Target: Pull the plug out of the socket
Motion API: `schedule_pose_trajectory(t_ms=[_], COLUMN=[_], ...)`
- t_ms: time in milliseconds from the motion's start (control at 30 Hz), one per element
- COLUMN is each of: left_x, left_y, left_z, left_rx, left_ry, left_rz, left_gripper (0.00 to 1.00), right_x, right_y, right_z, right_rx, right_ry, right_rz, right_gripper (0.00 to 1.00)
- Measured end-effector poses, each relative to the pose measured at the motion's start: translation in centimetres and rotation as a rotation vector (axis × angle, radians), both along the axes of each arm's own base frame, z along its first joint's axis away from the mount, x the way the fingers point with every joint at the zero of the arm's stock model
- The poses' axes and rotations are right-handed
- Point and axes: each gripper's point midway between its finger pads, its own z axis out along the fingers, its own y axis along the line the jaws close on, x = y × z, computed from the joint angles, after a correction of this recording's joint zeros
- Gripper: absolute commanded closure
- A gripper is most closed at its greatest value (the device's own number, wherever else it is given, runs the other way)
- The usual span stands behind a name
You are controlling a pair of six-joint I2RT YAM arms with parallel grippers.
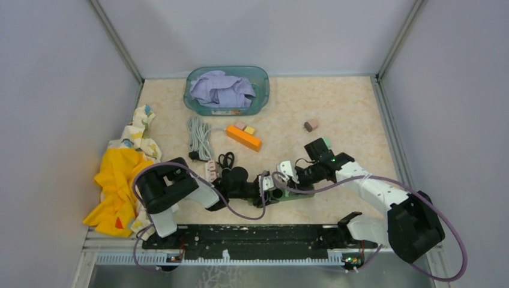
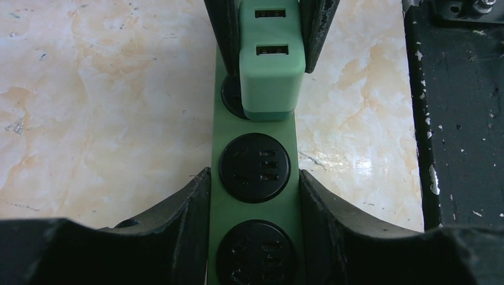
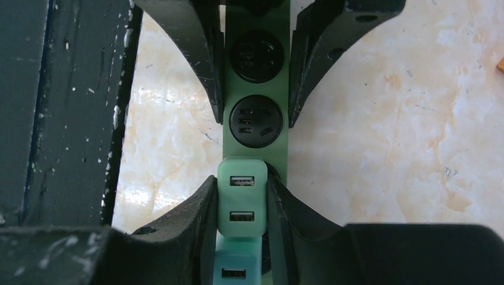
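USB charger (image 3: 241, 205) sits plugged in the green power strip (image 3: 257, 89), right gripper (image 3: 241, 193) clamped on its sides. Left gripper (image 2: 254, 184) clamps the strip at the next socket. Black base rail (image 3: 59, 119) runs close alongside; bare tabletop (image 3: 386, 119) lies open opposite.

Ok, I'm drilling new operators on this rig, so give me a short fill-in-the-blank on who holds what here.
1. The left claw is shut on the power strip, whose body is coloured ____.
2. The right claw is shut on the charger, whose face shows ____ ports.
3. The strip's round sockets are coloured ____.

Missing words: green; USB; black.
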Motion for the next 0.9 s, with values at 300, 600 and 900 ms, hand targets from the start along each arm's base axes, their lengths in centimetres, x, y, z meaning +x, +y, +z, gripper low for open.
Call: schedule_pose_trajectory(t_ms=[300, 600, 900], left_x=[0.3, 0.1, 0.0], left_y=[0.4, 0.5, 0.9], left_z=[0.2, 0.4, 0.0], left_rx=[-0.010, -0.016, -0.006], left_ry=[0.013, 0.016, 0.050], left_rz=[0.023, 0.010, 0.009], left_gripper=[1.00, 1.00, 1.00], right_x=[1.1, -0.3, 0.0], right_y=[0.0, 0.3, 1.5], right_z=[0.6, 0.8, 0.2], right_rx=[0.071, 0.118, 0.040], right_ry=[0.057, -0.045, 0.032], right_rz=[-0.148, 0.028, -0.072], right_gripper=[1.00, 1.00, 1.00])
